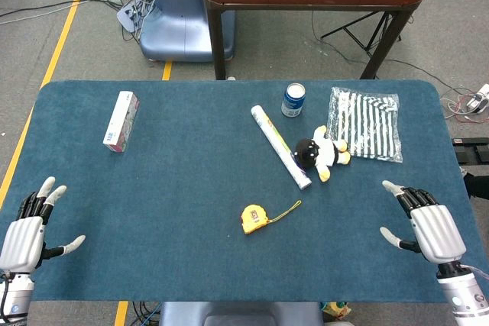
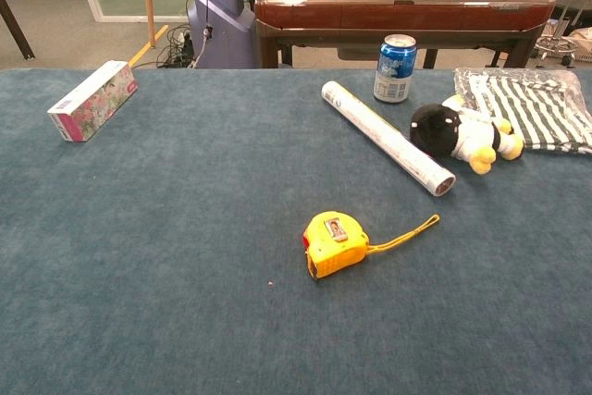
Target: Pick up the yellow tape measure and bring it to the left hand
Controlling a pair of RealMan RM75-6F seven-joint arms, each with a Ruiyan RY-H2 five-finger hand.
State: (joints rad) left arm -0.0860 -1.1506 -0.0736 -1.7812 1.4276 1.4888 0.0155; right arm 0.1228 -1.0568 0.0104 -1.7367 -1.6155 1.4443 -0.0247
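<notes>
The yellow tape measure (image 1: 254,218) (image 2: 334,242) lies flat on the blue table near its front middle, with its yellow strap trailing off to the right. My left hand (image 1: 29,230) hovers over the front left corner, fingers spread, holding nothing. My right hand (image 1: 426,225) is at the front right, also spread and empty. Both hands are well apart from the tape measure. Neither hand shows in the chest view.
A white rolled tube (image 1: 280,146) (image 2: 388,137), a black-and-white plush toy (image 1: 319,155) (image 2: 462,137), a blue can (image 1: 293,100) (image 2: 396,67) and a striped bagged cloth (image 1: 366,122) (image 2: 535,108) lie at the back right. A small box (image 1: 121,121) (image 2: 92,100) sits at the back left.
</notes>
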